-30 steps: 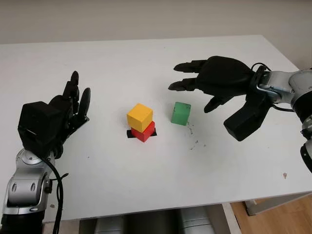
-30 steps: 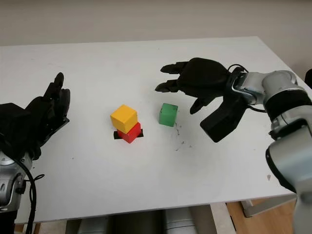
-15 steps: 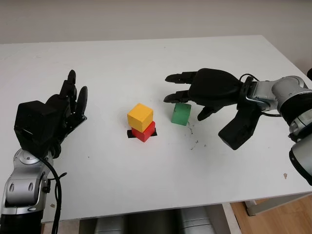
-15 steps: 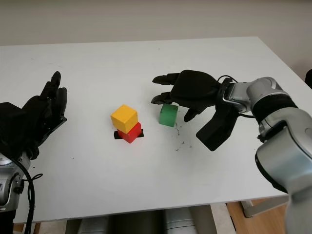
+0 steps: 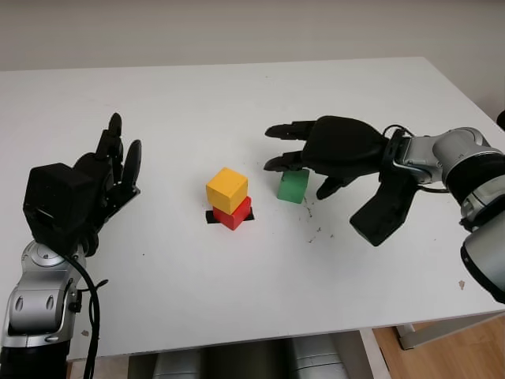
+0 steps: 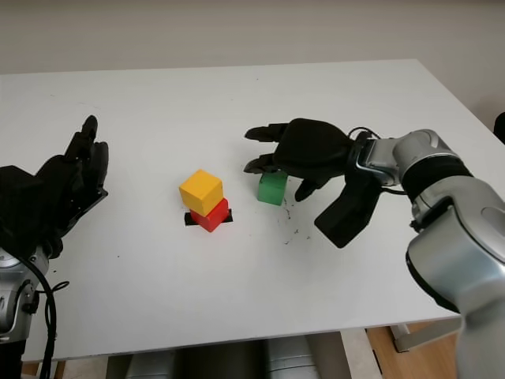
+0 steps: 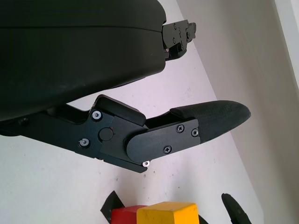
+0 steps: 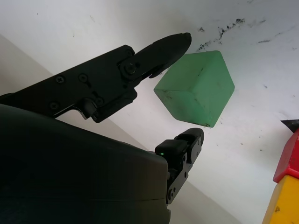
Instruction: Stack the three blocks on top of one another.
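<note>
A yellow block (image 5: 226, 189) sits skewed on top of a red block (image 5: 235, 214) at the table's middle, the red one on a black tape mark (image 5: 211, 216). The green block (image 5: 293, 187) stands on the table just to their right. My right hand (image 5: 300, 172) hovers low over the green block, open, with two fingers on its far-left side and the thumb on its right. In the right wrist view the fingertips (image 8: 180, 43) flank the green block (image 8: 196, 88) closely, with small gaps. My left hand (image 5: 110, 170) is open, raised at the left, well apart from the stack.
Small dark scuff marks (image 5: 316, 229) dot the white table (image 5: 237, 300) right of the green block. The table's front edge runs along the bottom, with wooden floor (image 5: 450, 355) past its right corner. The left wrist view catches the yellow block (image 7: 168, 213) on the red one (image 7: 122, 216).
My right hand has moved left and down from beside the green block to over it, its fingers now on both sides of it. The left hand barely shifted. No block has moved.
</note>
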